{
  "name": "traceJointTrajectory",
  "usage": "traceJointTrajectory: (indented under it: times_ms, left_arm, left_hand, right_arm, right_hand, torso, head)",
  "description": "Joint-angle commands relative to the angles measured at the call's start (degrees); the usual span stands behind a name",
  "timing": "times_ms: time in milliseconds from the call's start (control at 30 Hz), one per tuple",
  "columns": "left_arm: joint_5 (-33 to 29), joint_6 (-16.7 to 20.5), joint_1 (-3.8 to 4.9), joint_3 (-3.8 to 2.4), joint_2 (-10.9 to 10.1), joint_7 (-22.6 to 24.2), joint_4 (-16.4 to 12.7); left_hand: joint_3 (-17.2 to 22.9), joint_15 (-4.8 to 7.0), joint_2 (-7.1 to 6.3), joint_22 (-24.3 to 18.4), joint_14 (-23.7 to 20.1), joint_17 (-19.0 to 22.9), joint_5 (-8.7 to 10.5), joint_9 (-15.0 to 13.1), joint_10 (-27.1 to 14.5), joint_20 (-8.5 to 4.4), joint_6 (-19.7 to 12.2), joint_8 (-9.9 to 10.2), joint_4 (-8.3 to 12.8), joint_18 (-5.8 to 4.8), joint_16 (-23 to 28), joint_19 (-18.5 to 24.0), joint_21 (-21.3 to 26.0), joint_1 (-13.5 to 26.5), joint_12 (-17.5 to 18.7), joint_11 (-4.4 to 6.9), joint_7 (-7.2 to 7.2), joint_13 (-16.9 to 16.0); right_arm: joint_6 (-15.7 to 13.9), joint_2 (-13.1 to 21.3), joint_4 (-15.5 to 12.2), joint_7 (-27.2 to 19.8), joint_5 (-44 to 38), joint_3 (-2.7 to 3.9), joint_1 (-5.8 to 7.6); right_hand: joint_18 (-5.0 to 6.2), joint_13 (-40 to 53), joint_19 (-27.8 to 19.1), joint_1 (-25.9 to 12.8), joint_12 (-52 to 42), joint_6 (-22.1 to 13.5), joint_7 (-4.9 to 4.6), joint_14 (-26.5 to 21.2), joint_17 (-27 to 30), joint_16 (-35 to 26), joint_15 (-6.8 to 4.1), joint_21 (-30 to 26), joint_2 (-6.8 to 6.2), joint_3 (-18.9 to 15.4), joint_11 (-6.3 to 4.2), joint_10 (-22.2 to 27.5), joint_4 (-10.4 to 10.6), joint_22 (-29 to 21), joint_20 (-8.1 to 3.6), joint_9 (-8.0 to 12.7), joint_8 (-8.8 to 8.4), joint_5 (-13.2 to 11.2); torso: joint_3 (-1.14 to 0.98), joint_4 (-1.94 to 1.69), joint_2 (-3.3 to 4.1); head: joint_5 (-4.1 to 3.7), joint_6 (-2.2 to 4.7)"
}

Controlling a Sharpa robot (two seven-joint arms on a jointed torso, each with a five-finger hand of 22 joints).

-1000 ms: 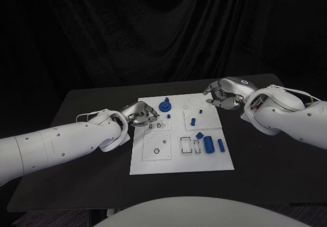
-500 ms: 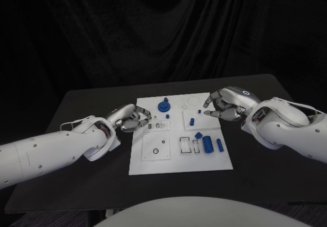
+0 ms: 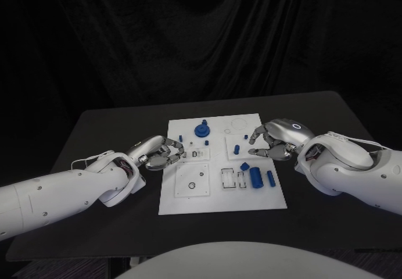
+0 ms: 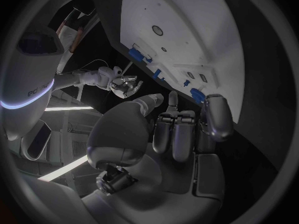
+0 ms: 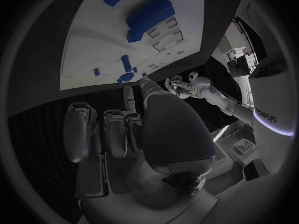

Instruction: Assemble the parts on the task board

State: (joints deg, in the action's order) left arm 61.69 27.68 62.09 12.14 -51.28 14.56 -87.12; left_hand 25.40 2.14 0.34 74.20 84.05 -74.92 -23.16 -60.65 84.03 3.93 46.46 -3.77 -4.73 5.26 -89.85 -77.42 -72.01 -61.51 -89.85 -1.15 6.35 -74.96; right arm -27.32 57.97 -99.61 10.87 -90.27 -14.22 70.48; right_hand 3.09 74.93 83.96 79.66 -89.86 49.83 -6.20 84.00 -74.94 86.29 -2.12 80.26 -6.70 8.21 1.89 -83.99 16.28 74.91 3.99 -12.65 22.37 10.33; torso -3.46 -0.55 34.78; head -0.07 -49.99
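Fingers (image 3: pixel 173 152) of my left hand (image 3: pixel 159 153) curl loosely inward with nothing in them, poised at the left edge of the task board (image 3: pixel 210 200) on the black table (image 3: pixel 100 128). My right hand (image 3: pixel 276 139) sits at the board's right edge, its fingers (image 3: pixel 255 152) bent in over the board and holding nothing that I can make out. On the board, a round blue part (image 3: pixel 202 130) stands near the far edge, small blue pegs (image 3: pixel 236 149) lie toward the right side, and two longer blue cylinders (image 3: pixel 262 178) rest near the right edge, nearer to me.
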Motion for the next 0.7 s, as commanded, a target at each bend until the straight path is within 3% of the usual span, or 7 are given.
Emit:
traceJointTrajectory:
  times_ms: [33, 167, 233, 367, 500, 700]
  left_arm:
    - [-0.2, 1.0, -0.48, -0.05, 0.1, 2.3, -0.1]
    - [-0.2, 1.0, -0.98, -0.05, 0.2, 2.6, 0.1]
    - [-0.2, 1.0, -1.18, -0.05, 0.2, 2.7, 0.1]
    - [-0.2, 1.1, -1.36, -0.05, 0.1, 2.9, 0.1]
    - [-0.2, 1.2, -1.44, -0.05, -0.1, 3.1, -0.1]
    - [-0.2, 1.2, -1.48, -0.05, -0.1, 3.2, -0.2]
  left_hand:
    - [-0.1, -0.3, -0.06, 0.1, 5.9, -15.1, -0.32, 0.1, 6.0, 0.42, 0.2, -0.1, -0.2, 0.14, -0.1, 0.0, -0.2, -0.7, -0.1, -0.35, 0.08, -15.0]
    - [-0.2, -0.34, -0.08, 0.2, 5.9, -15.1, -0.42, 0.2, 6.0, 0.46, 0.4, -0.1, -0.2, 0.11, -0.1, 0.0, -0.3, -0.8, -0.1, -0.39, 0.07, -15.0]
    - [-0.2, -0.38, -0.09, 0.2, 5.9, -15.1, -0.56, 0.4, 6.0, 0.5, 0.6, -0.2, -0.2, 0.11, -0.1, -0.1, -0.3, -0.9, -0.1, -0.44, 0.06, -15.0]
    - [-0.2, -0.41, -0.09, 0.3, 5.9, -15.1, -0.65, 0.5, 6.0, 0.53, 0.8, -0.2, -0.2, 0.1, -0.1, -0.1, -0.3, -0.9, -0.1, -0.48, 0.05, -15.0]
    - [-0.2, -0.43, -0.1, 0.3, 5.9, -15.1, -0.73, 0.6, 6.0, 0.55, 0.9, -0.2, -0.2, 0.1, -0.1, -0.1, -0.3, -1.0, -0.1, -0.5, 0.05, -15.0]
    - [-0.3, -0.46, -0.09, 0.4, 5.9, -15.1, -0.81, 0.7, 6.0, 0.57, 1.1, -0.3, -0.2, 0.09, -0.1, -0.2, -0.4, -1.0, -0.1, -0.52, 0.05, -15.0]
  right_arm:
    - [2.6, 0.2, -0.7, 4.5, -3.9, 0.03, -0.55]
    - [5.1, 0.3, -1.3, 6.0, -4.8, 0.03, -1.12]
    - [6.9, 0.3, -1.6, 6.8, -5.5, 0.03, -1.4]
    - [9.0, 0.1, -1.9, 7.8, -6.0, 0.03, -1.7]
    - [10.3, -0.2, -1.8, 8.5, -6.2, 0.03, -1.86]
    - [11.8, -1.2, -1.4, 9.1, -6.3, 0.04, -1.96]
  right_hand:
    - [-1.1, 15.1, 3.4, -0.4, -0.1, 0.4, 0.05, 5.1, -10.8, 0.5, -0.27, 0.4, 0.04, -0.4, -0.22, -6.0, -0.1, 12.5, -0.37, -0.1, 0.2, -0.3]
    - [-1.13, 15.1, 3.5, -0.2, -0.1, 0.2, 0.07, 5.1, -10.9, 0.6, -0.3, 0.7, 0.02, -0.5, -0.25, -6.0, -0.3, 12.5, -0.39, -0.1, 0.05, 0.6]
    - [-1.18, 15.1, 3.5, 0.3, -0.1, -1.2, -0.26, 5.1, -11.0, 0.6, -0.12, 1.0, -0.05, -0.5, -0.03, -6.0, -0.8, 12.6, -0.28, 0.2, -1.32, 2.0]
    - [-1.12, 15.1, 3.3, 0.8, -0.1, -1.7, -0.37, 5.2, -11.3, 0.9, -0.1, 0.9, -0.1, -0.3, -0.01, -6.0, -1.2, 12.5, -0.22, 0.4, -2.26, 3.2]
    - [-1.07, 15.1, 3.2, 1.4, -0.1, -3.2, -0.68, 5.2, -11.3, 0.9, -0.06, 0.8, -0.07, -0.2, -0.01, -6.0, -1.7, 12.5, -0.14, 0.9, -4.33, 4.4]
    - [-0.99, 15.1, 3.0, 1.9, -0.1, -3.6, -0.73, 5.1, -11.2, 0.9, -0.25, 0.6, 0.04, 0.1, -0.28, -6.0, -2.3, 12.4, -0.23, 1.2, -5.6, 6.1]
  torso:
    - [0.1, -0.12, 0.2]
    - [0.37, -0.27, 0.44]
    - [0.44, -0.3, 0.55]
    - [0.53, -0.37, 0.63]
    - [0.53, -0.41, 0.64]
    - [0.5, -0.33, 0.49]
  head:
    - [0.04, -0.01]
    - [-0.07, -0.01]
    - [-0.01, -0.01]
    - [0.15, -0.01]
    - [0.15, -0.01]
    - [0.38, -0.01]
